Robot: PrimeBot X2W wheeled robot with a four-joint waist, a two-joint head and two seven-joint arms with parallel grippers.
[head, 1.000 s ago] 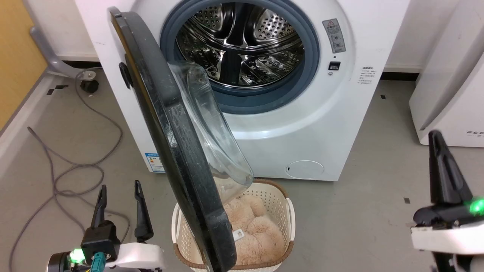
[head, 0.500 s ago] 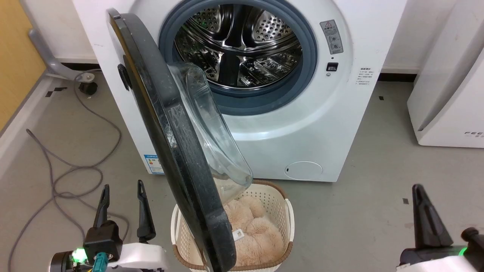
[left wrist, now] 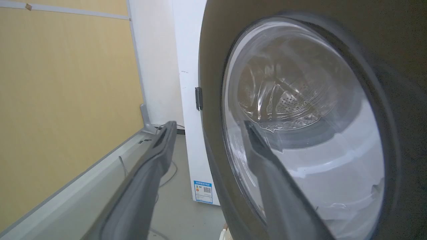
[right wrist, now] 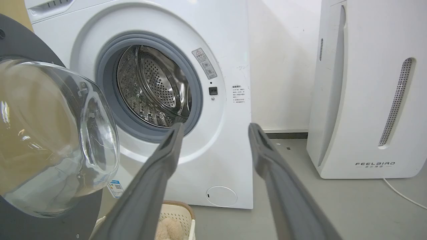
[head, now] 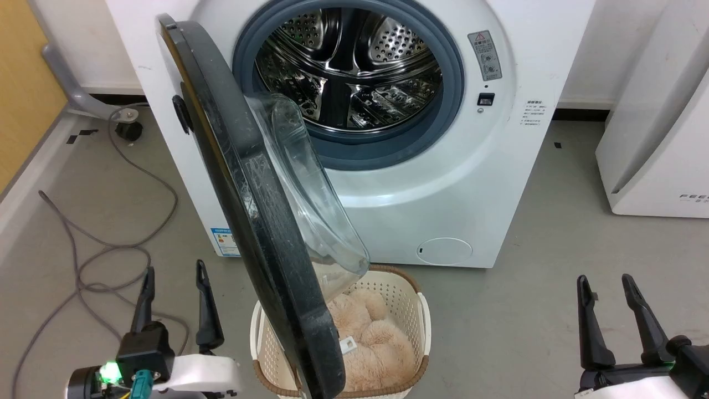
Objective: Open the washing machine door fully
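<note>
Down on the left of the floor there's a loose grey cable (head: 83, 260), and just right of it our left gripper (head: 174, 269) hangs with its fingers parted and nothing between them, near the glossy outer face of the washing machine door (head: 260, 233) but not touching it as far as we can tell. The door stands roughly edge-on to us, swung out about square to the washing machine (head: 471, 183) on its left-side hinge, glass bowl bulging toward the drum side. Its lower edge hangs over a white basket (head: 424, 316) with a beige plush toy (head: 376, 338) in it. Over at the lower right, our right gripper (head: 604, 280) is spread apart too, empty, well clear of everything, with the FEELBIRD appliance (head: 653, 138) beyond it.

We reckon the door isn't fully open yet. Best bet: push on the matte inner rim near the free edge, follow the hinge arc leftward, stay off the glass bowl, and get the left arm out of the swing path first
</note>
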